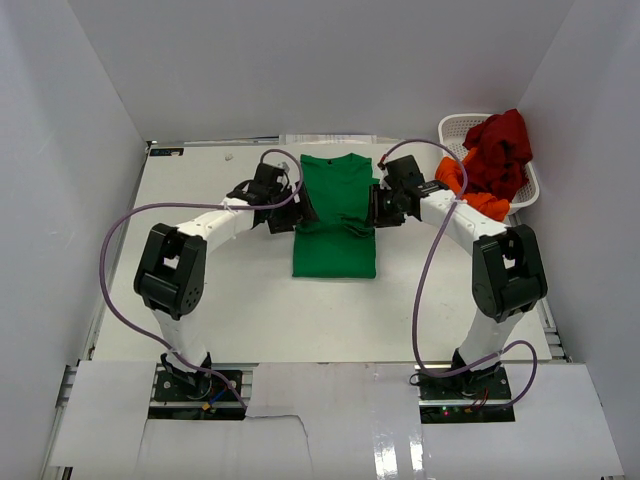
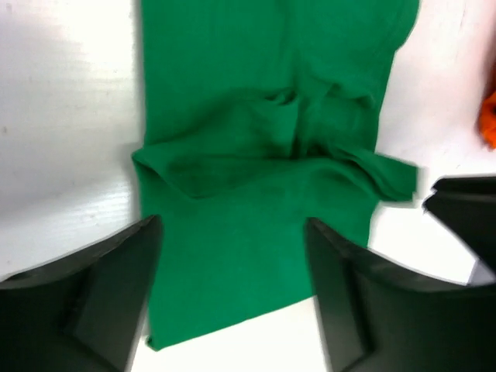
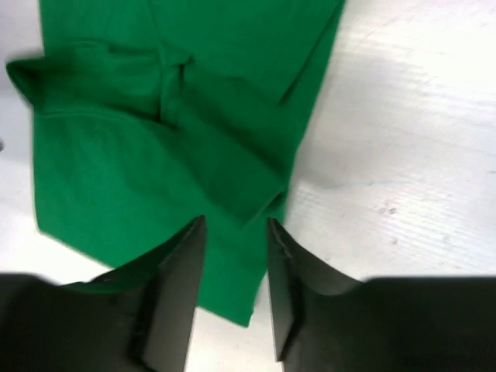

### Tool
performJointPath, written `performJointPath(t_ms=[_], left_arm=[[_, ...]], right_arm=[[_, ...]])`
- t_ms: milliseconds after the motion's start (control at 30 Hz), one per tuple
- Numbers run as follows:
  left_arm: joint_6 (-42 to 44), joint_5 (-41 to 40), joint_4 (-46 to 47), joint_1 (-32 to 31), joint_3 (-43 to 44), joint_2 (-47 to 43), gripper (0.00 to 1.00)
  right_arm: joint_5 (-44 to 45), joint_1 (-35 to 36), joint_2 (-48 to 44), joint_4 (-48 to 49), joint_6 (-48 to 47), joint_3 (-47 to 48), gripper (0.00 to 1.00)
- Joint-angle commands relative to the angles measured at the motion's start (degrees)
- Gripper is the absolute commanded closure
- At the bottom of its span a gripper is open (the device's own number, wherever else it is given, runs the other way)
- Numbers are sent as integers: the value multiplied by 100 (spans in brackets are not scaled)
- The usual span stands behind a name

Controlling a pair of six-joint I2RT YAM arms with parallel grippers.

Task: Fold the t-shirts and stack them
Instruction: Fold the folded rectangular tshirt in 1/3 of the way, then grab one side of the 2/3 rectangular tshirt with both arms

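The bright green t-shirt [image 1: 335, 215] lies flat at the table's middle, its sides folded in to a long strip with its hem folded up across its middle. My left gripper [image 1: 296, 212] is open and empty above the shirt's left edge; the green cloth [image 2: 256, 155] shows between its jaws. My right gripper [image 1: 378, 208] is open and empty at the shirt's right edge, over the folded hem [image 3: 225, 167]. The dark red t-shirt [image 1: 500, 150] and the orange t-shirt [image 1: 470, 190] are heaped in the basket at the back right.
A white lattice basket [image 1: 455, 128] stands at the back right corner. White walls close in the table [image 1: 200, 310] on three sides. Purple cables loop from both arms.
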Motion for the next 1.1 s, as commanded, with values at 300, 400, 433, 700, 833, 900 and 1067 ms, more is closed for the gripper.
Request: performJointPath(t_ms=[300, 400, 433, 700, 833, 900, 1067], left_arm=[[147, -218, -51, 17, -417, -1323, 2], [33, 2, 37, 17, -1261, -1623, 2], [-3, 64, 194, 17, -1472, -1824, 2], [-275, 425, 1091, 17, -2783, -1871, 2], [-293, 433, 1503, 17, -2977, -1625, 2], [-319, 512, 1662, 17, -3029, -1396, 2], [-425, 688, 2120, 8, -3117, -983, 5]], right_arm=[[-23, -15, -1052, 199, 205, -854, 48], [-508, 2, -1246, 488, 346, -1618, 48], [-543, 11, -1316, 559, 416, -1786, 49], [-913, 20, -1272, 1245, 610, -2631, 50], [-1000, 20, -1132, 1420, 610, -2710, 50], [-1097, 20, -1053, 1534, 654, -2780, 51], [-1229, 29, -719, 1746, 698, -2798, 55]])
